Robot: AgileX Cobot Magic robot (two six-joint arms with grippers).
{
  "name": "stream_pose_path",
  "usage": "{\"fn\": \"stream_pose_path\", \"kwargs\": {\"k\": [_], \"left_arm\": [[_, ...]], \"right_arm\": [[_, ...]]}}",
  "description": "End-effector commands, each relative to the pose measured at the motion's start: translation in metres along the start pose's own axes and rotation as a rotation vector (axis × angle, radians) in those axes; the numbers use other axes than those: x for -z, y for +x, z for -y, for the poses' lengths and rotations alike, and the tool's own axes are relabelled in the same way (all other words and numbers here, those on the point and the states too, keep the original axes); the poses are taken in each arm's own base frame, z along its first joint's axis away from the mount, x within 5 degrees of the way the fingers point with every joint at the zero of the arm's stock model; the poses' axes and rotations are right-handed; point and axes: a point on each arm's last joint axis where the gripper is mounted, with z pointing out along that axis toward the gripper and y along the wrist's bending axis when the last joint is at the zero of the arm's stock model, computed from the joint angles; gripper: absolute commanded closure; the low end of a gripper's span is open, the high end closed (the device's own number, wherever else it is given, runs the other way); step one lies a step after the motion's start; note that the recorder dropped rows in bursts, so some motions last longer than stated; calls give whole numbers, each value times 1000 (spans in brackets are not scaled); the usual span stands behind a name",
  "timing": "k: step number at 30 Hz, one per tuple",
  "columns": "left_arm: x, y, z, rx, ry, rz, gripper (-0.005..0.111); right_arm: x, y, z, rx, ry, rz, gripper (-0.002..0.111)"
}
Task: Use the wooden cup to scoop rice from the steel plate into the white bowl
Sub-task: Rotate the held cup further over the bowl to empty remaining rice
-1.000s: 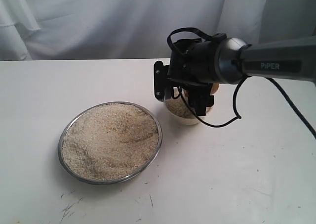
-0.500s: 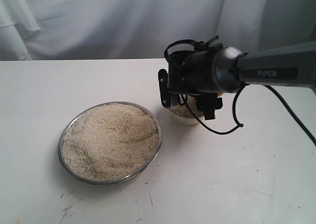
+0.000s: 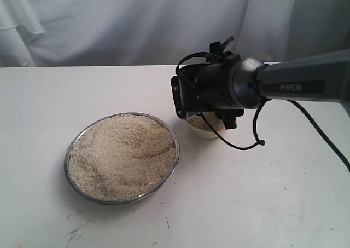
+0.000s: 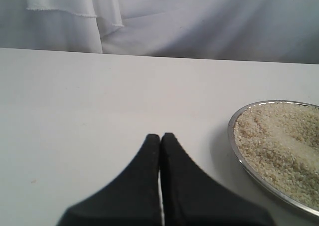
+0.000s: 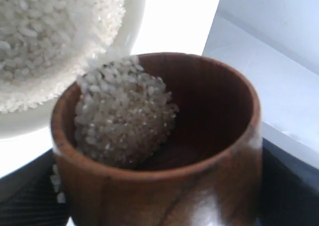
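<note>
- Rice (image 3: 121, 156): loose heap filling the steel plate (image 3: 66, 165), which sits on the white table (image 3: 262, 193), close beside the white bowl (image 3: 206, 133).
- Right gripper (image 3: 203, 111): positioned over the bowl, jaws spread wide and clamped on the sides of the wooden cup (image 5: 199, 181).
- Cup: tipped towards the bowl, mouth just beside the bowl's rim. A clump of grains lies against the lower inner wall, with some at the lip.
- Bowl: holds grains inside; exact fill level cannot be told, as the gripper hides most of it in the exterior view.
- Left gripper (image 4: 160, 138): jaws pressed together, nothing held, over bare table near the plate's rim.
</note>
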Motion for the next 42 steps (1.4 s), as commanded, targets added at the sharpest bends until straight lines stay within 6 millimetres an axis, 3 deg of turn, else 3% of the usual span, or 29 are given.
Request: {"fn": "stream_pose_path", "kwargs": {"k": [1, 15, 23, 42], "left_arm": [[0, 1, 0, -1, 3, 6, 107], [0, 1, 0, -1, 3, 6, 107], [0, 1, 0, -1, 3, 6, 107], [0, 1, 0, -1, 3, 6, 107]], "right_arm": [[-1, 2, -1, 23, 17, -45, 108], [4, -18, -13, 82, 103, -91, 108], [-2, -18, -18, 133, 137, -171, 108], [3, -18, -10, 157, 239, -210, 108]]}}
